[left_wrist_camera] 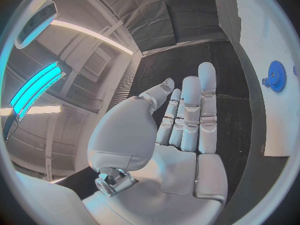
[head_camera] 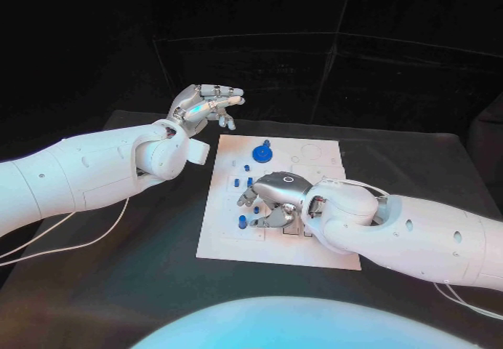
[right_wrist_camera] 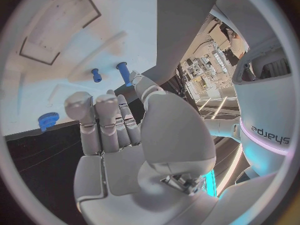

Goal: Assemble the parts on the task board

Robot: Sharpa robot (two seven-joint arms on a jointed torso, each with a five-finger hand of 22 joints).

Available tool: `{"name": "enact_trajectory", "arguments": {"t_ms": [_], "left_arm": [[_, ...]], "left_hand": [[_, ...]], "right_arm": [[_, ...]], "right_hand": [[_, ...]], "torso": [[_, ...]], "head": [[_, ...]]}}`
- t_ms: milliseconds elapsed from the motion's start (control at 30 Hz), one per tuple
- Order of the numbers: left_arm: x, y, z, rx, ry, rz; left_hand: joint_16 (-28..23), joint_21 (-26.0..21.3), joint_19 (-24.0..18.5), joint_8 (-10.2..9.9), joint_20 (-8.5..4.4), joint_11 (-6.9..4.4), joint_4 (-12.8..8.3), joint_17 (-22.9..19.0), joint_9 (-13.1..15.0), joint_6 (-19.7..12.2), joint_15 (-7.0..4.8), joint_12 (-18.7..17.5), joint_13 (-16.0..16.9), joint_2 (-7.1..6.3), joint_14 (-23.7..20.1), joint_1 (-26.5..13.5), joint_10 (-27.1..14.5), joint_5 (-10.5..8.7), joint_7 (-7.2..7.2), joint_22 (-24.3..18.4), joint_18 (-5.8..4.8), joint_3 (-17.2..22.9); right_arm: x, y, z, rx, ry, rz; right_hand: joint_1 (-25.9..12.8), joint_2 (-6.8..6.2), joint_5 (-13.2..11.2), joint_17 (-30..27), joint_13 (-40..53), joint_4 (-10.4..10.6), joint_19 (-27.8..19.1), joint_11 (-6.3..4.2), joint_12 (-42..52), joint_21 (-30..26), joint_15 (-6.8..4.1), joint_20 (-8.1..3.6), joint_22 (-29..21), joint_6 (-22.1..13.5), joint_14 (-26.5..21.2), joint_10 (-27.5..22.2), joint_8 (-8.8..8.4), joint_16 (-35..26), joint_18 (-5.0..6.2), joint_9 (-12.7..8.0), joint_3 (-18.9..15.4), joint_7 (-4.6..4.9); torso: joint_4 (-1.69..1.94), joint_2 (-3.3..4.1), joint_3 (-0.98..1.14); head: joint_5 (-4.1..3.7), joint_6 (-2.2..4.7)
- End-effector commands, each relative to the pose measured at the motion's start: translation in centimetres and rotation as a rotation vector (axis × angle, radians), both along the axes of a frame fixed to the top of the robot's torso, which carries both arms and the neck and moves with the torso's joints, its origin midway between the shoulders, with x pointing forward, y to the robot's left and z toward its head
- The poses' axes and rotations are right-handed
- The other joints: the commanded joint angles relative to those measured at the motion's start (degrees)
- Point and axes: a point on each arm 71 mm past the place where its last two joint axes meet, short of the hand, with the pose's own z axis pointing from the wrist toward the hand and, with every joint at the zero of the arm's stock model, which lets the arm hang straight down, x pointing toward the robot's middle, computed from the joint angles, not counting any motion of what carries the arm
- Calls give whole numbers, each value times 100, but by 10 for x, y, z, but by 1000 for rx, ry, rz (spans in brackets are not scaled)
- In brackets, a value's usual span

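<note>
While your right hand (head_camera: 275, 198) hovers well above the board's (head_camera: 315, 251) middle, fingers loosely spread and holding nothing, log the targets beneath it: small blue pegs (head_camera: 249, 183) below the fingertips, one gear (head_camera: 262, 153) farther up the board. Settle on one peg, close thumb and finger squarely, and lift straight. Left hand (head_camera: 206, 103): raised off the board's far corner, fingers straight, empty; keep it clear above the table (head_camera: 137, 291).

White rounded arms end in silver hands (head_camera: 275, 198), thin white cables trailing.
</note>
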Motion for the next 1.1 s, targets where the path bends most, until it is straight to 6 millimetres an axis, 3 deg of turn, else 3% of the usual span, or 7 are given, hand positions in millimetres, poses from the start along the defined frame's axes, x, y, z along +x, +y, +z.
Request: {"name": "enact_trajectory", "arguments": {"t_ms": [33, 200, 300, 400, 600, 800, 1100], "left_arm": [[0, 0, 1, -7, -2, -10], [0, 0, 1, -7, -1, -10], [-1, 1, 2, -6, -1, -8], [-1, 1, 2, -6, 0, -8], [-3, 1, 2, -7, 0, -9], [-6, -1, 2, -10, 3, -19], [-10, 1, -1, -6, 12, -23]], "left_hand": [[-13, -28, -49, 42, 3, -10, -34, -12, -7, -36, 6, 59, -11, 24, -29, 33, -65, 34, 15, -13, 77, -19], [-13, -28, -49, 42, 3, -10, -34, -12, -7, -36, 6, 59, -11, 24, -29, 33, -65, 34, 15, -13, 77, -19], [-13, -28, -49, 42, 3, -10, -34, -12, -7, -36, 6, 59, -11, 24, -29, 33, -65, 34, 15, -13, 77, -19], [-13, -28, -49, 42, 3, -10, -34, -12, -7, -36, 6, 59, -11, 24, -29, 33, -65, 34, 15, -13, 77, -19], [-13, -28, -49, 42, 3, -10, -34, -12, -7, -36, 6, 59, -11, 24, -29, 33, -65, 34, 15, -13, 77, -19], [-12, -29, -49, 47, 4, -9, -35, -14, -6, -35, 7, 66, -12, 25, -30, 34, -72, 34, 15, -15, 77, -21], [-12, -29, -49, 47, 4, -9, -35, -14, -6, -35, 7, 66, -12, 25, -30, 34, -72, 34, 15, -15, 77, -21]], "right_arm": [[0, -7, 8, 68, -49, -41], [3, -33, 19, 125, -39, -134], [13, -60, 27, 161, 25, -270], [20, -92, 29, 177, 103, -404], [22, -141, 27, 136, 197, -595], [20, -175, 20, 46, 213, -733], [4, -182, 1, -61, 232, -767]], "right_hand": [[73, 10, 8, -111, 11, 5, -88, -11, 77, -78, 2, -2, -87, -89, -56, -64, 2, -87, 105, 7, -80, -5], [52, 86, 60, -5, 54, 69, 55, -38, 373, 25, -16, -15, 58, 125, 21, 205, 100, -24, 69, 51, -206, -10], [-143, 247, 69, 727, 183, 307, 500, -139, 813, 528, -79, -54, 716, 588, 243, 961, 329, 513, -75, 135, -238, -41], [-230, 200, 148, 1401, 369, 424, 886, -309, 1194, 990, -207, -156, 1315, 786, 417, 1594, 420, 1023, -206, 153, -305, -165], [-736, 73, 992, 1891, 1267, 986, 1188, -535, 2248, 1416, -418, -364, 1869, 1045, 448, 2122, 655, 1434, -331, 192, -903, -401], [-861, 119, 881, 2318, 4291, 1475, 1341, -613, 4829, 1638, -473, -438, 2188, 1187, 468, 2402, 930, 1738, -398, 332, -1513, -504], [-923, 172, 606, 2545, 5310, 1708, 1409, -625, 5550, 1728, -478, -436, 2325, 1155, 485, 2355, 1120, 1888, -428, 508, -2021, -522]], "torso": [[-5, -10, -5], [5, -18, -18], [-7, -14, -13], [-17, -20, -27], [-83, -41, -53], [-146, -62, -56], [-132, -61, -54]], "head": [[-36, 16], [-145, 44], [-239, 64], [-361, 95], [-560, 116], [-629, 124], [-686, 108]]}}
